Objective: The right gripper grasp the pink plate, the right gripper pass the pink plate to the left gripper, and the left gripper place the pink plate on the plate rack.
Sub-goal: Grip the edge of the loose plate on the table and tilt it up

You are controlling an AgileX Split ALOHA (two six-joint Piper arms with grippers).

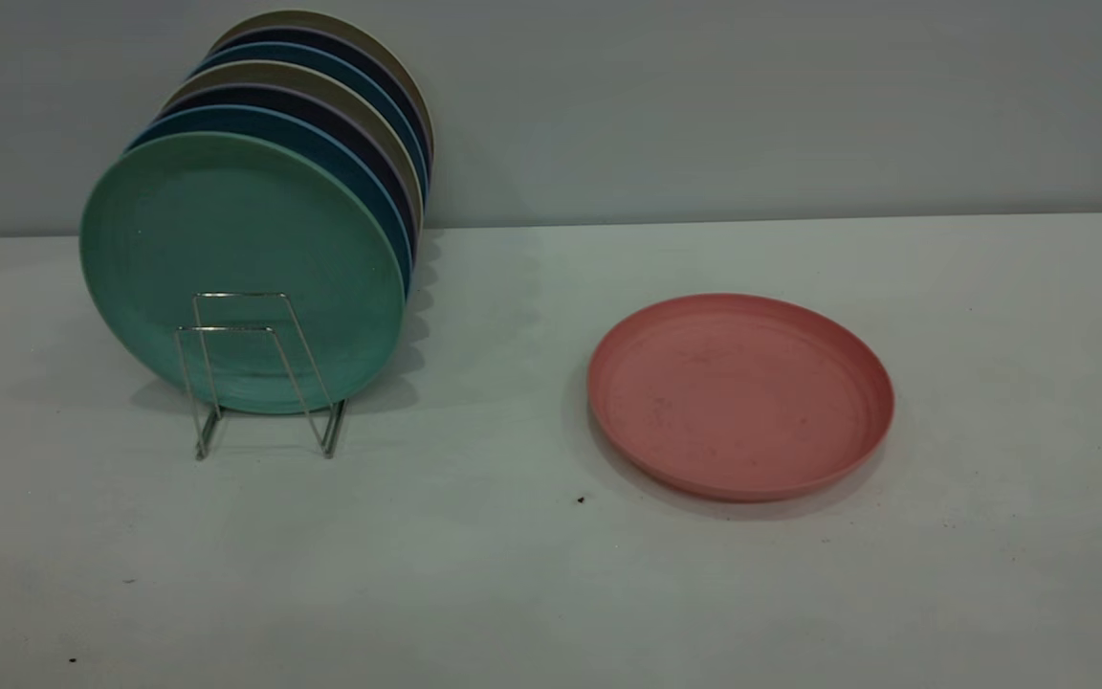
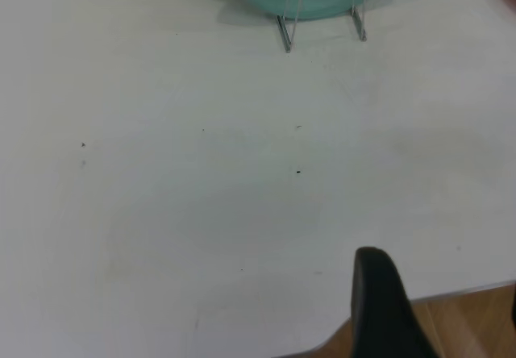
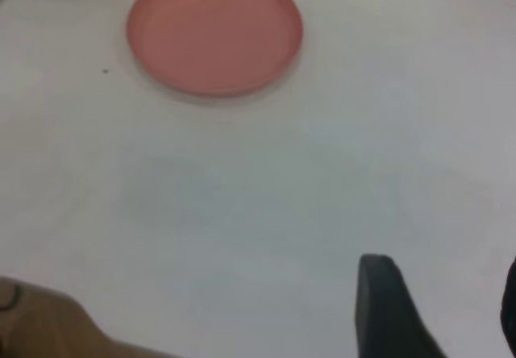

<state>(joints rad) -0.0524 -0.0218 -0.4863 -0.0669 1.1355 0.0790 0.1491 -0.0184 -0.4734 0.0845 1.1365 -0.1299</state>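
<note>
The pink plate (image 1: pixel 740 394) lies flat on the white table (image 1: pixel 513 574), right of centre, with nothing touching it. It also shows far off in the right wrist view (image 3: pixel 214 31). The plate rack (image 1: pixel 254 373) stands at the left with two empty front wire loops; its feet show in the left wrist view (image 2: pixel 322 19). Neither gripper shows in the exterior view. My right gripper (image 3: pixel 443 265) is open and empty over bare table, well short of the pink plate. My left gripper (image 2: pixel 442 281) is open and empty near the table's front edge, well short of the rack.
A teal-green plate (image 1: pixel 245 268) stands upright in the rack with several blue, dark and beige plates (image 1: pixel 341 105) behind it. A grey wall (image 1: pixel 704 105) runs behind the table. Wooden floor (image 2: pixel 468 326) shows past the table edge.
</note>
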